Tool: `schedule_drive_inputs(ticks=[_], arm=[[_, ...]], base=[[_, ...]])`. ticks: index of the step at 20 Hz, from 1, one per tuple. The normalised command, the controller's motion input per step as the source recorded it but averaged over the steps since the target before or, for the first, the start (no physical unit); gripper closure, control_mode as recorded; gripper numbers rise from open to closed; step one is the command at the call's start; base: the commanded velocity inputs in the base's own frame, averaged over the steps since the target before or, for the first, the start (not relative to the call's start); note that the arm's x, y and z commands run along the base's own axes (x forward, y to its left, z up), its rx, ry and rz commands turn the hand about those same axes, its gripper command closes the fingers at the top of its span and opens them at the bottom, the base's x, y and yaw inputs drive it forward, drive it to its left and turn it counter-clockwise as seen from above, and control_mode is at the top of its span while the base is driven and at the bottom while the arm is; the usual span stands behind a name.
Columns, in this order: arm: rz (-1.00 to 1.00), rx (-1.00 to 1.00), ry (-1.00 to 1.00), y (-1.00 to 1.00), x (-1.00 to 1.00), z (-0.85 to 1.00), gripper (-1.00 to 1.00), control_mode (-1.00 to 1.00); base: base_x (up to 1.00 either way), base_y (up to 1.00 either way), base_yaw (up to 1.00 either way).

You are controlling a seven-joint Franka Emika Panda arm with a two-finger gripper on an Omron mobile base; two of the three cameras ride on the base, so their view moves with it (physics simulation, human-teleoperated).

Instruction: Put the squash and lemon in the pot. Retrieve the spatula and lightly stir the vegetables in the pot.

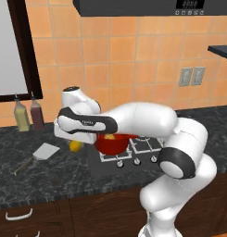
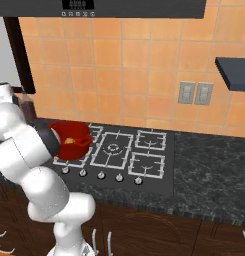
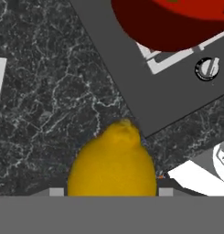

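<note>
Closed on lemon [image 3: 112, 161], by the look of it: fruit sits right at the fingers in hand view, counter below (finger tips hidden, so grip judged, not plain). Gripper [image 1: 74, 144] low, just left of stove. Next out: pot [image 1: 110, 142] on front-left burner, yellowish lump inside, prob. squash [image 2: 69, 141]. Further left, spatula [image 1: 40, 154] flat on counter, untouched. Left: lemon in, fetch spatula, stir.

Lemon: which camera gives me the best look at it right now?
The hand view: the lemon sits large and close at the bottom, over the dark counter. In the left base view it is a small yellow patch partly behind the arm. The right base view adds nothing clear.
</note>
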Motion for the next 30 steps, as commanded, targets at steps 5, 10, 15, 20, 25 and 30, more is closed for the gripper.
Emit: schedule_drive_inputs(ticks=[5, 10, 15, 20, 25, 30], arm=[[0.0, -0.04, 0.05, -0.79, 0.38, 0.14, 1.0, -1.0], [-0.04, -0.01, 0.05, -0.92, 0.71, -0.02, 1.0, -1.0], [0.0, 0.0, 0.0, -0.52, 0.88, 0.0, 1.0, -1.0], [0.0, 0.0, 0.0, -0.29, 0.64, -0.39, 1.0, -1.0], [0.0, 0.0, 0.0, 0.0, 0.11, -0.32, 1.0, -1.0], [0.0, -0.02, 0.0, 0.0, 0.37, -0.44, 1.0, -1.0]], base=[[0.0, 0.0, 0.0], [0.0, 0.0, 0.0], [0.0, 0.0, 0.0], [0.0, 0.0, 0.0], [0.0, 0.0, 0.0], [0.0, 0.0, 0.0]])
